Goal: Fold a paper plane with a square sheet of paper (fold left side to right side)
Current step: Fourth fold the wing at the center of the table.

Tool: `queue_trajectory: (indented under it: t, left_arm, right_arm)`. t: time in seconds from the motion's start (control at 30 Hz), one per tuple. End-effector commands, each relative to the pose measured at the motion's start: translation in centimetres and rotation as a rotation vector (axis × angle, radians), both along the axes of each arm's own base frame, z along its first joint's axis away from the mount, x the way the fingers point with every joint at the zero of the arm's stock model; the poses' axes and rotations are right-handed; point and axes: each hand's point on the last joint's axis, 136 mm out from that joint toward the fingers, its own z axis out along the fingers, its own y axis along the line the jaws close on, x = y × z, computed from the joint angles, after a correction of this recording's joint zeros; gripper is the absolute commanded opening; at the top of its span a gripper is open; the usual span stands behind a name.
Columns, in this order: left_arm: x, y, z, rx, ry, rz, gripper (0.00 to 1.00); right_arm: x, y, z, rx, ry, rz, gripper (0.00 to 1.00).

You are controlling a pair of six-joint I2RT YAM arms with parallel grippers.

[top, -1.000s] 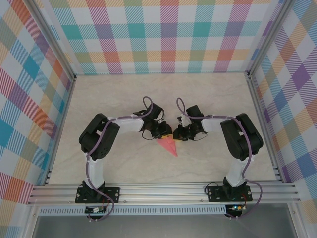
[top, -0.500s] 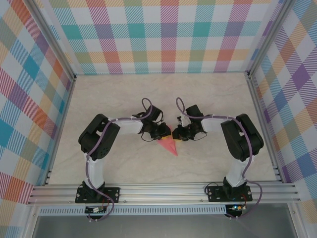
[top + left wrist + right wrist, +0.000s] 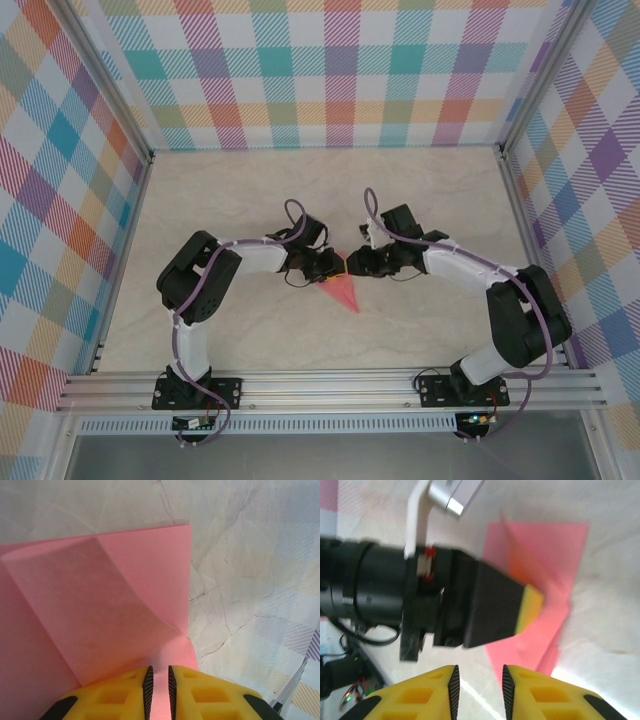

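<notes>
Paper plane (image 3: 343,291) lies mid-surface (image 3: 240,190) between my two arms, its point toward the bases and its wide end at both pincers. My left pincer (image 3: 158,672) is almost closed, with only a thin slit between the yellow fingers. Pink paper runs into that slit, so I have it pinched at the wide end, and one flap curls up beside the grip. My right pincer (image 3: 480,672) is partly open and holds nothing. It is raised well above the table near the paper edge, facing the left pincer.

Both arms reach inward; left gripper (image 3: 159,674) pinches the paper plane (image 3: 100,605), right gripper (image 3: 479,674) slightly parted
</notes>
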Motion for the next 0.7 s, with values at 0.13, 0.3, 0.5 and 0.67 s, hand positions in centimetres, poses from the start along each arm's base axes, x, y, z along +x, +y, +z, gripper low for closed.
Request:
queue_trajectory:
  t: [0.13,0.3,0.5,0.67]
  left_arm:
    - [-2.8,3.2,-3.8,0.167,0.101,0.027,0.20]
    - [-3.0,3.3,-3.9,0.170,0.103,0.026,0.20]
    - [-2.9,3.3,-3.8,0.172,0.101,0.026,0.20]
    - [-2.9,3.3,-3.9,0.174,0.100,0.023,0.20]
  right_arm:
    - [-4.2,2.0,-3.4,0.005,0.155,0.066,0.28]
    - [-4.1,1.3,-5.2,-0.056,0.172,0.044,0.28]
    - [-4.4,0.3,-6.4,-0.117,0.182,0.034,0.28]
    - [-4.9,-0.2,-7.5,-0.151,0.203,0.035,0.28]
